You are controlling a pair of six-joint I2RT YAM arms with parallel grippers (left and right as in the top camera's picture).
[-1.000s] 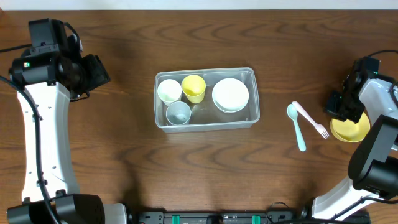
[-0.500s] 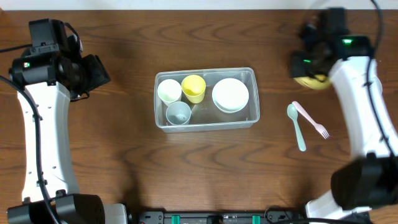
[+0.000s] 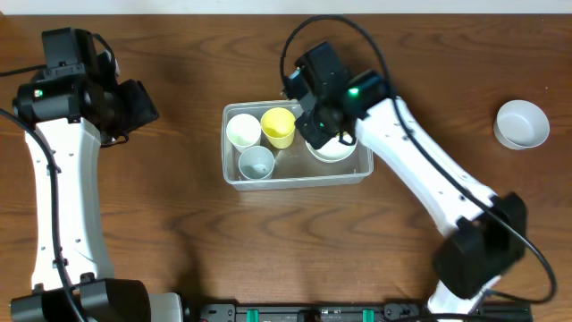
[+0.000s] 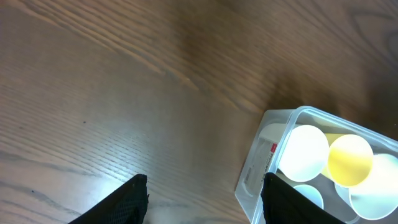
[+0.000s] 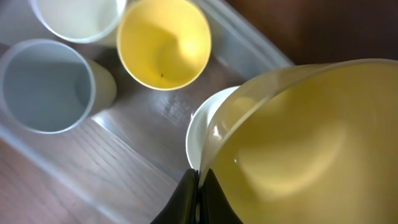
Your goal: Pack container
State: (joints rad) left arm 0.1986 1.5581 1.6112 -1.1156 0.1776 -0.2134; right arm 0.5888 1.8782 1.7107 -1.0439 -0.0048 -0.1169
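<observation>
The clear rectangular container (image 3: 295, 178) sits mid-table. It holds a white cup (image 3: 243, 131), a yellow cup (image 3: 278, 127), a pale blue cup (image 3: 256, 163) and a white bowl (image 3: 336, 150). My right gripper (image 3: 320, 121) hangs over the container's right half. In the right wrist view it (image 5: 199, 186) is shut on the rim of a yellow bowl (image 5: 298, 143), held tilted just above the white bowl (image 5: 200, 132). My left gripper (image 4: 205, 205) is open and empty, left of the container (image 4: 261, 168).
A pale bowl (image 3: 523, 123) stands alone at the far right of the wooden table. The left arm's body (image 3: 63, 179) runs down the left side. The right arm (image 3: 429, 179) stretches diagonally from the lower right to the container.
My right arm swung from the far right to over the container, carrying the yellow bowl. The spoon and fork no longer show; a pale bowl now stands far right. The left arm is still.
</observation>
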